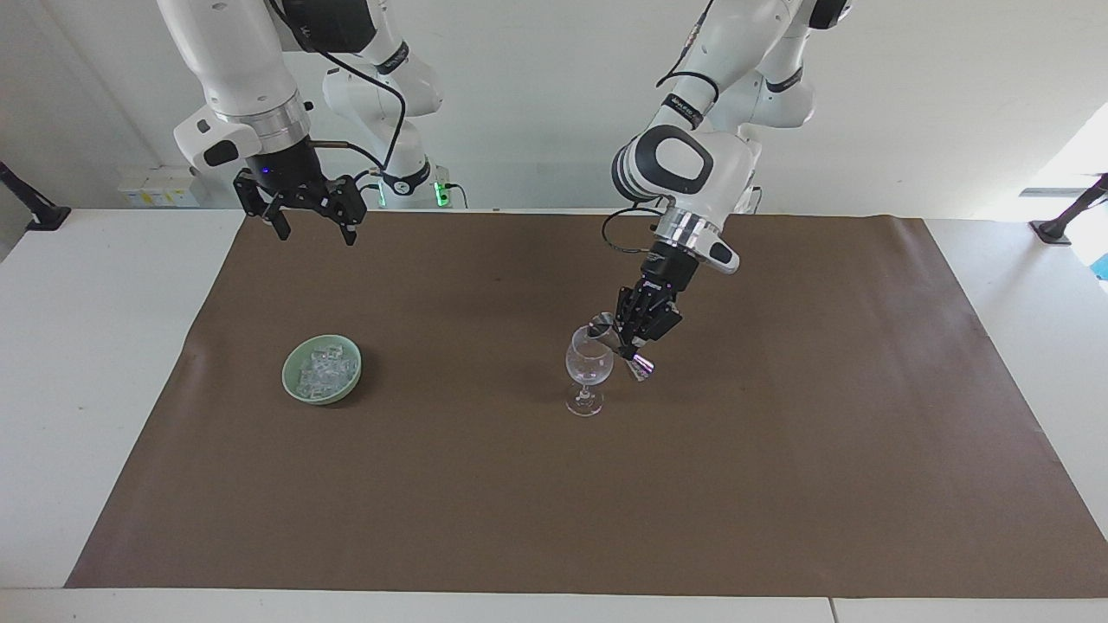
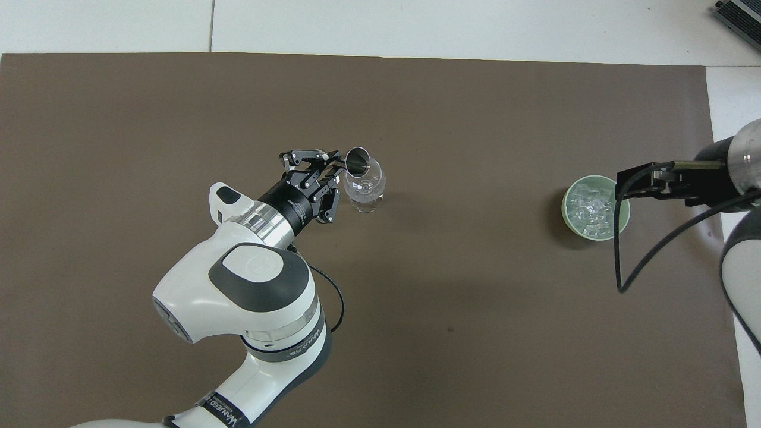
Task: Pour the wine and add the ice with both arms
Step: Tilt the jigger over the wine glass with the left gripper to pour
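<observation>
A clear stemmed wine glass (image 1: 589, 363) (image 2: 364, 184) stands upright mid-mat. My left gripper (image 1: 630, 346) (image 2: 333, 169) is shut on a small metal jigger (image 1: 599, 330) (image 2: 357, 160), tilted with its mouth over the glass rim. No wine can be made out in the jigger or the glass. The ice (image 1: 325, 368) (image 2: 591, 208) lies heaped in a pale green bowl (image 1: 290, 382) (image 2: 568, 221) toward the right arm's end. My right gripper (image 1: 312, 227) (image 2: 624, 184) hangs open and empty, high over the mat near the bowl; from overhead it overlaps the bowl's rim.
A brown mat (image 1: 779, 484) covers most of the white table (image 1: 86, 346). A black cable (image 2: 642, 261) loops down from the right wrist near the bowl. Black clamp stands (image 1: 1065, 221) sit at the table's ends.
</observation>
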Tool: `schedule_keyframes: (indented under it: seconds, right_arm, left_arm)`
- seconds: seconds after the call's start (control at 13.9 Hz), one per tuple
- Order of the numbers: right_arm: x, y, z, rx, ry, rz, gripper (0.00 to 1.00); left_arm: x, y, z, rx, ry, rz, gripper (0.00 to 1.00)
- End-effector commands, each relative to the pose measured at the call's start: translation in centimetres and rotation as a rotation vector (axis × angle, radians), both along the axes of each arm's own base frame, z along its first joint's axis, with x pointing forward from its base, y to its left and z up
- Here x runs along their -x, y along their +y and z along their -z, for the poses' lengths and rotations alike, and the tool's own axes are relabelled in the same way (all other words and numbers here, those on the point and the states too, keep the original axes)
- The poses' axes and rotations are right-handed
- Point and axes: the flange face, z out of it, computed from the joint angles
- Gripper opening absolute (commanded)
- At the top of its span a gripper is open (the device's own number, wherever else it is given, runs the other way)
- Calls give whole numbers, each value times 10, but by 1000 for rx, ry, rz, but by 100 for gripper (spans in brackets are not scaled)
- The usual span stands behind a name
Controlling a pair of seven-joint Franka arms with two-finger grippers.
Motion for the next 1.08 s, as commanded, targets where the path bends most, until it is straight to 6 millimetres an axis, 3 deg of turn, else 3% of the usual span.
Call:
schedule_keyframes:
  seconds: [0.0, 0.65, 1.01]
  right_arm:
    - [2, 0, -3, -2, 1, -9, 100]
    - [1, 0, -2, -2, 3, -9, 100]
    - [2, 0, -3, -2, 1, -9, 100]
  left_arm:
    - [-5, -3, -4, -52, -39, 15, 0]
    - [-15, 1, -14, -185, -125, 40, 0]
    - [-13, -8, -15, -246, -148, 40, 0]
